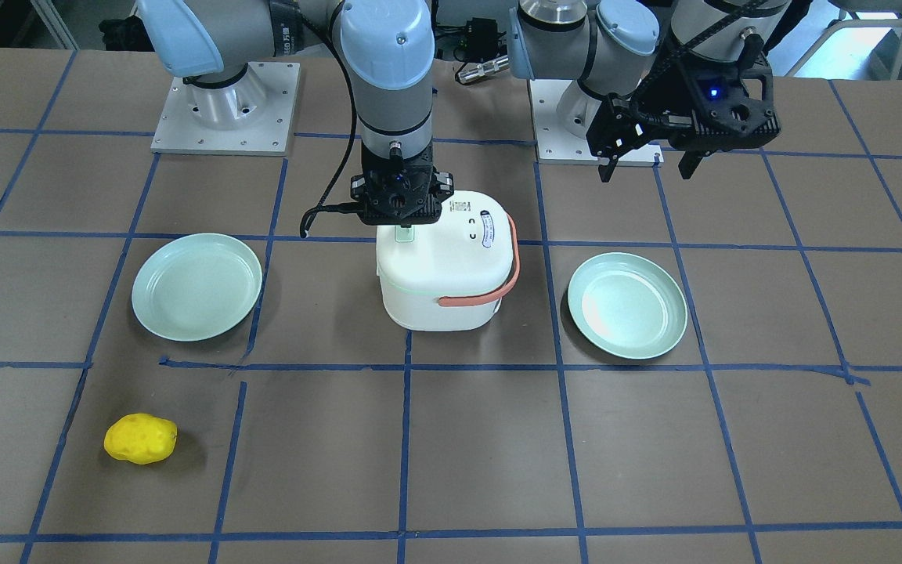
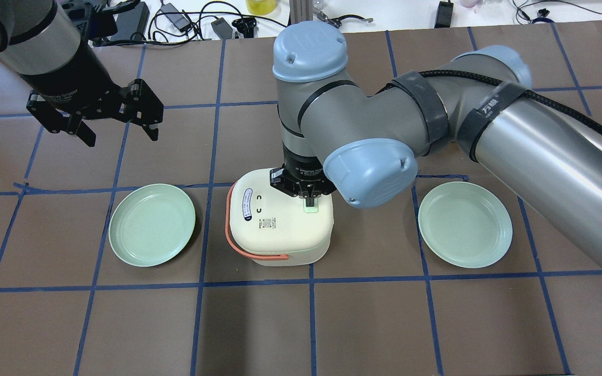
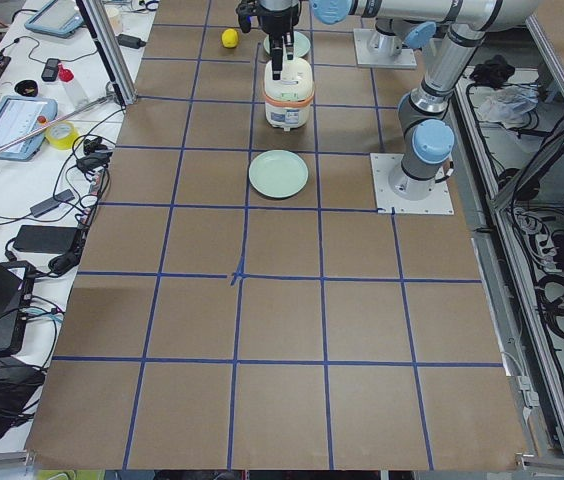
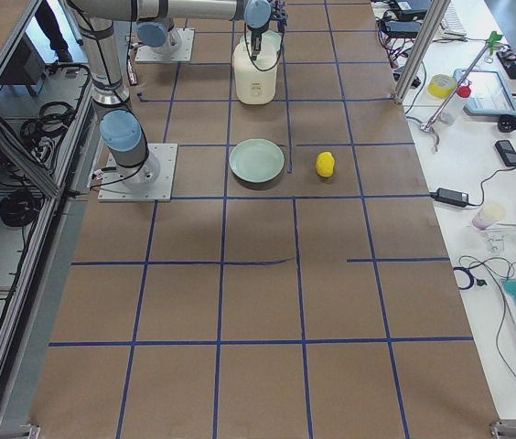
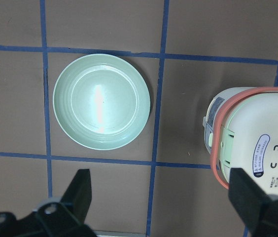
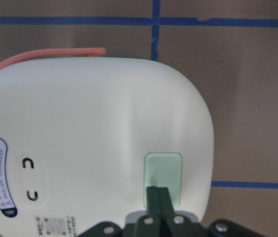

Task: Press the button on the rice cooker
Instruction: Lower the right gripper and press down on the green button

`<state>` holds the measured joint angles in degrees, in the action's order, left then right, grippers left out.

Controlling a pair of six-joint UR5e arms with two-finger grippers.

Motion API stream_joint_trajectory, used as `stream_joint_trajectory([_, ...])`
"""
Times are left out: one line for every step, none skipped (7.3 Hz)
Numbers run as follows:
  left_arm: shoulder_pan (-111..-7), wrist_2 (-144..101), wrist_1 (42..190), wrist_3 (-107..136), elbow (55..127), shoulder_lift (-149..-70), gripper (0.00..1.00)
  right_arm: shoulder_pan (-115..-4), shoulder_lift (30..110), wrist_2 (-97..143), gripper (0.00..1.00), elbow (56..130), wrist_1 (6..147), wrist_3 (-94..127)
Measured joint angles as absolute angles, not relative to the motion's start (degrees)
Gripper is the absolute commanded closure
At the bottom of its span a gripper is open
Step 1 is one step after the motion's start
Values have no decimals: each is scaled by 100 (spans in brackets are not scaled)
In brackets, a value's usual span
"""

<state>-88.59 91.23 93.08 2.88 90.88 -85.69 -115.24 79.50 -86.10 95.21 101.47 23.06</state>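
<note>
And the right pincer (image 6: 157, 193) is straight down over the rice cooker (image 1: 443, 266), its two fingers squeezed together into one narrow black tip with nothing between them. That tip sits on the pale green button (image 6: 163, 170), on its lower half in the wrist view, and it looks like contact, though how hard it bears down I cannot tell. The button lies toward the robot's right side of the lid, with the printed label and two small marks on the lid's other side. The cooker itself is white, upright, with an orange handle (image 1: 470, 298) lying around its side and front. It stands mid-surface (image 1: 482, 454) between two pale green plates, the left plate (image 2: 152, 224) and the right plate (image 2: 464, 224), both apart from it. Over on the robot's left, the left pincer (image 2: 123, 137) hangs high in the air, spread wide and holding nothing, its wrist camera looking down on the left plate and a slice of the cooker. Far out toward the operators' side, a yellow lump (image 1: 140, 439) lies alone.
</note>
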Motion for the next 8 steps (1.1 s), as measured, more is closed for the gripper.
stream_joint_trajectory([-8859,9123,9308,284,9088,-8569,0,-11519,7950,-8640,100,9533,10152,2303])
stream_joint_trajectory([-8859,9123,9308,284,9088,-8569,0,-11518,7949,-8651,100,9542,10151,2306])
stream_joint_trajectory([-8859,9123,9308,287,9088,-8569,0,-11519,7944,-8651,100,9552,10146,2319])
stream_joint_trajectory([-8859,9123,9308,287,9088,-8569,0,-11521,7937,-8647,100,9566,10151,2328])
stream_joint_trajectory([-8860,9123,9307,284,9088,-8569,0,-11522,7929,-8648,100,9590,10171,2331])
stream_joint_trajectory([-8859,9123,9308,284,9088,-8569,0,-11522,7918,-8654,100,9617,10189,2333])
stream_joint_trajectory([-8859,9123,9308,285,9088,-8569,0,-11522,7914,-8654,100,9632,10204,2333])
stream_joint_trajectory([-8859,9123,9308,285,9088,-8569,0,-11523,7912,-8653,98,9633,10210,2335])
